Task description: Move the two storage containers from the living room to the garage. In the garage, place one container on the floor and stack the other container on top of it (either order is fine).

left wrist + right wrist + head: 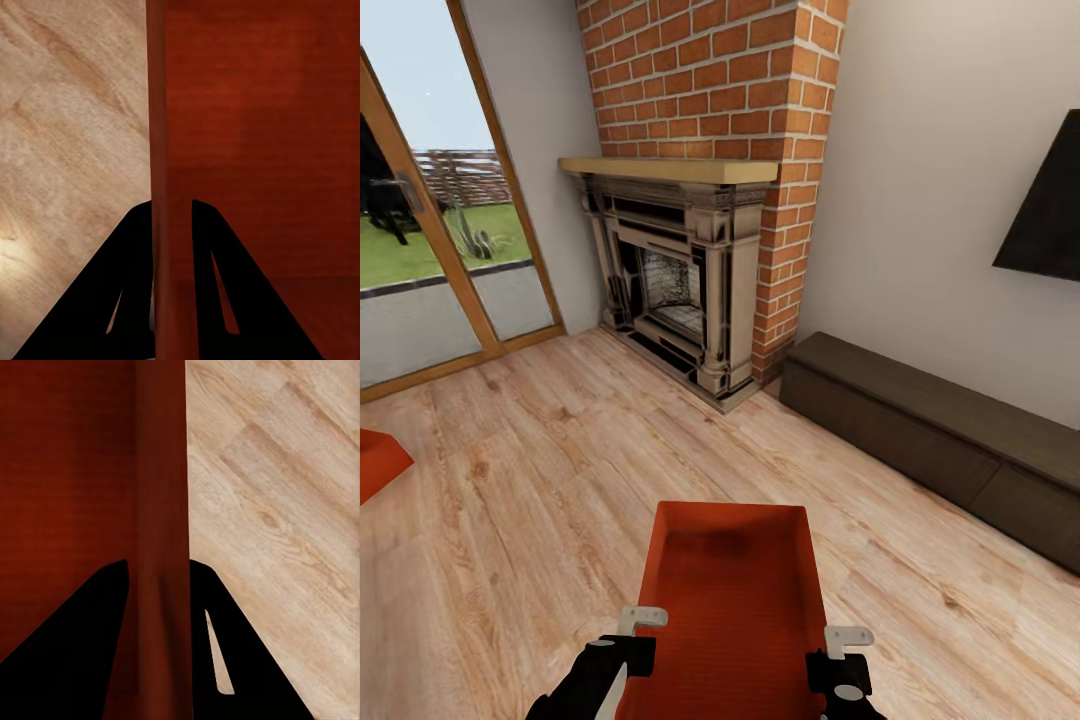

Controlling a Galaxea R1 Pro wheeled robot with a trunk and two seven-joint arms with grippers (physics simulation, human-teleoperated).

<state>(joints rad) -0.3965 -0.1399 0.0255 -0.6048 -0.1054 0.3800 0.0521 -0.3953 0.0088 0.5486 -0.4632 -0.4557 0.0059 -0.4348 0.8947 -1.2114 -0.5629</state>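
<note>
One orange-red storage container (735, 590) is held low in front of me over the light wood-plank floor of the living room, its open top facing up. My left gripper (632, 648) is shut on its left wall (161, 150), one finger on each side of the wall. On the opposite side, my right gripper (842, 658) clamps the right wall (161, 510) the same way. A corner of the second storage container (375, 462) lies on the floor at the far left edge of the head view.
A red-brick fireplace (690, 280) with a wooden mantel stands straight ahead. A long dark low cabinet (930, 440) runs along the right wall under a black screen (1050, 210). Wood-framed glass doors (430, 260) are at the left. Open wood floor (560, 450) lies between.
</note>
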